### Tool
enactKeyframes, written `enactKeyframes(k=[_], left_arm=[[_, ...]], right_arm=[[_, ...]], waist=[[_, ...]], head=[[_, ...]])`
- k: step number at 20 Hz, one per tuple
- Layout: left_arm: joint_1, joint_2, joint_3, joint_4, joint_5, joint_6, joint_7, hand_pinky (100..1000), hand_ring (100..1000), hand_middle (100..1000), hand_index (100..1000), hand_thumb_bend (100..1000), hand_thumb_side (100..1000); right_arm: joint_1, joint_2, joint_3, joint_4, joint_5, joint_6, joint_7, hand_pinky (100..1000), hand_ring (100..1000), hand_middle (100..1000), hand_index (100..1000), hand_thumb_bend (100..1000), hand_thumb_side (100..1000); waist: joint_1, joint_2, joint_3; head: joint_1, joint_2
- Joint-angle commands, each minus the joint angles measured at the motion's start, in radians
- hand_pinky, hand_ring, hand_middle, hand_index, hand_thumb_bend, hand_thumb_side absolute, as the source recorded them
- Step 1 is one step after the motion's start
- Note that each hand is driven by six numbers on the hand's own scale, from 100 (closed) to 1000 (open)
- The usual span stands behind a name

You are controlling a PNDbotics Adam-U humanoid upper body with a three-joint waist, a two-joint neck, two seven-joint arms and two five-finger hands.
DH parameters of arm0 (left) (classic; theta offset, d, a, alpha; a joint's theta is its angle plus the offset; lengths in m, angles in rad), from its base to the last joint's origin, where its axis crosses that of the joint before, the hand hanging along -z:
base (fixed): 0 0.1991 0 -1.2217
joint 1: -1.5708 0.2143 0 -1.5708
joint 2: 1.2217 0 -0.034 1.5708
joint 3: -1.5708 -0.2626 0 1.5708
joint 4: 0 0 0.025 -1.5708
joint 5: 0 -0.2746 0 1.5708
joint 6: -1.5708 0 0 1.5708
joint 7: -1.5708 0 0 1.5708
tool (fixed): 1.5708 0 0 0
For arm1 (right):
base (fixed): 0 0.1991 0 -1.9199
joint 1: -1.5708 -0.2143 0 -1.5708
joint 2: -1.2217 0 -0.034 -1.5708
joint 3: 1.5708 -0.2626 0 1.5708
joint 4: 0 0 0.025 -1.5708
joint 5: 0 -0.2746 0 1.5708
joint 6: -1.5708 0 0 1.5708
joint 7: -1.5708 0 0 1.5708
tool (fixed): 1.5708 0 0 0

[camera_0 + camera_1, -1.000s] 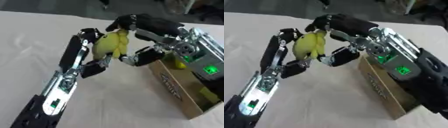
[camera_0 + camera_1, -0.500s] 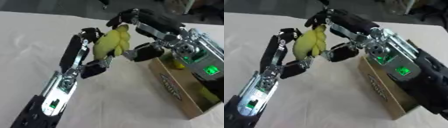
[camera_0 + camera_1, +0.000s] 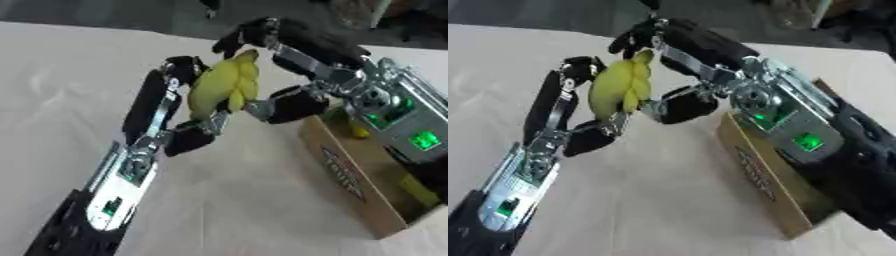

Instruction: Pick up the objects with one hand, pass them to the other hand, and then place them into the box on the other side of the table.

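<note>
**Bananas held by the left hand, right hand reaching for them**

Left eye view: the bananas (image 3: 223, 90) hang above the tabletop (image 3: 61, 75), left hand (image 3: 179, 107) fingers curled around them. The box (image 3: 363, 185) sits at four o'clock.

Right eye view: right hand (image 3: 671, 65) fingers reach for the bananas' top and side.

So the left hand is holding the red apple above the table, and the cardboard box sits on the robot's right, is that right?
Not quite: it is a yellow banana bunch, not a red apple, as the left eye view shows. Only the left hand holds it above the table, cardboard box on the right.
</note>
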State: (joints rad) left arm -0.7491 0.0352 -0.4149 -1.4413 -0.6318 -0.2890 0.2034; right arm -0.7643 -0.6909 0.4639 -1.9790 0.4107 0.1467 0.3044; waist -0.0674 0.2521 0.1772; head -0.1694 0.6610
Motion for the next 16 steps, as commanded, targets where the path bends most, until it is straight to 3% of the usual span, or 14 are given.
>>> enactKeyframes(k=[1, 13, 16], left_arm=[[-0.016, -0.007, 0.006, 0.000, 0.016, 0.007, -0.018, 452, 465, 424, 512, 100, 183], [-0.020, -0.010, 0.006, -0.011, 0.057, -0.002, -0.055, 455, 467, 426, 514, 100, 185], [-0.020, -0.010, 0.006, -0.017, 0.049, -0.011, -0.050, 460, 473, 433, 528, 100, 144]], right_arm=[[-0.012, -0.021, -0.012, -0.021, -0.016, -0.016, 0.005, 926, 801, 672, 829, 162, 129], [-0.008, -0.014, -0.008, -0.001, -0.034, -0.017, 0.022, 904, 685, 513, 737, 100, 113], [-0.007, -0.013, -0.005, 0.004, -0.042, -0.007, 0.029, 881, 640, 471, 718, 100, 138]], waist=[[0.003, -0.014, -0.003], [0.000, -0.013, 0.001], [0.000, -0.013, 0.002]], head=[[0.004, -0.002], [0.001, -0.001], [0.000, 0.001]])
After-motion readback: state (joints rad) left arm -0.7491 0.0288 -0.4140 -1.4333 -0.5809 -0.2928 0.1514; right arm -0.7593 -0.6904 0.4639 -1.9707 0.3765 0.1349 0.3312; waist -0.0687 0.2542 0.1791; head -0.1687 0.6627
